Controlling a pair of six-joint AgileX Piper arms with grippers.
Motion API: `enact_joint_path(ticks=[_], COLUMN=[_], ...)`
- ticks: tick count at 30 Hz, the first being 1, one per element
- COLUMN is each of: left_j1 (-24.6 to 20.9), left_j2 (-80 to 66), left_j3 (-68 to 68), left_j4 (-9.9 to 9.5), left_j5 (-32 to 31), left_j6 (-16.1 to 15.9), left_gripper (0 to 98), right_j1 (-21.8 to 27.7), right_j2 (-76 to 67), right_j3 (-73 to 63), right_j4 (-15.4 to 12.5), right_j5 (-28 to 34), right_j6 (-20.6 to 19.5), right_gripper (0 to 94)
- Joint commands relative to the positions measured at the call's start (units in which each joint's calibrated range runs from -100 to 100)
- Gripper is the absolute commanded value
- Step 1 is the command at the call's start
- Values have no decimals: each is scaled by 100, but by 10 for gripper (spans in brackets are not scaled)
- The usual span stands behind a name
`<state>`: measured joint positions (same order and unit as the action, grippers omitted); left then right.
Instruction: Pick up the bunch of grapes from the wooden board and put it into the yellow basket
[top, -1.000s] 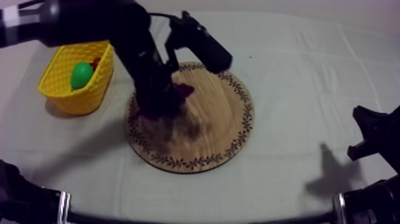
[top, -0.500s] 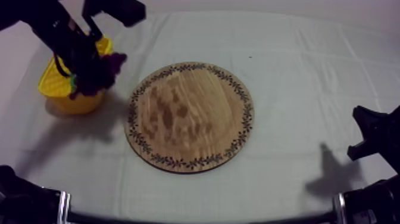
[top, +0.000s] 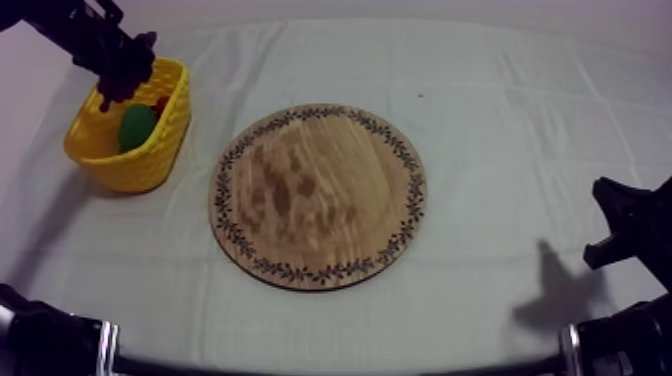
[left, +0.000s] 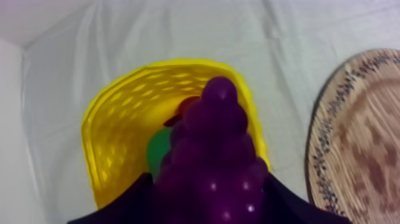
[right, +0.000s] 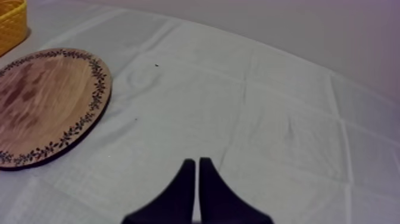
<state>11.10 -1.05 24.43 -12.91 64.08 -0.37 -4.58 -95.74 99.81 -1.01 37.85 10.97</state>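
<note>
Grey-white cloth (top: 520, 120), with the bunch of grapes (left: 217, 137) held over the yellow basket (top: 165, 160).
At the table's left, the left gripper (left: 208, 205) is clamped on the bunch of grapes, which hangs just above the basket, well off the wooden board (top: 318, 196). A green pear (top: 135, 127) and a small red fruit (left: 186, 107) lie inside. Low at its own side, the right gripper (right: 196, 179) has its fingers pressed together on nothing.

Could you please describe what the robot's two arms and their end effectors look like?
Both the left arm and the right arm are black and blocky, and each base section carries a silvery ring. The right end effector has two slim black fingers tapering to points; the left end effector has matching black fingers, broad where they join.
</note>
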Motion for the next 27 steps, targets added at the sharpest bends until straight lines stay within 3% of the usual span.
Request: enact_joint_path(ticks=[1, 10, 19, 21, 27], left_j1=[-47, -198, -359, -390, -431], left_j2=[195, 843, 1149, 1164, 1088], left_j3=[6, 217, 344, 360, 381], left_j4=[2, 9, -11, -50, -256], left_j5=[-102, -860, -1172, -1255, -1385], left_j6=[25, 152, 183, 267, 734], left_gripper=[392, 350, 344, 422, 811], right_j1=[-2, -2, -2, -2, -2], right_j2=[-1, -1, -1, -1, -1], right_j3=[-3, -3, -3, -3, -3], right_j4=[1, 1, 1, 1, 1], right_j5=[-3, -3, -3, -3, -3], right_j6=[-1, -2, 0, 0, 0], right_gripper=[4, 4, 4, 4, 4])
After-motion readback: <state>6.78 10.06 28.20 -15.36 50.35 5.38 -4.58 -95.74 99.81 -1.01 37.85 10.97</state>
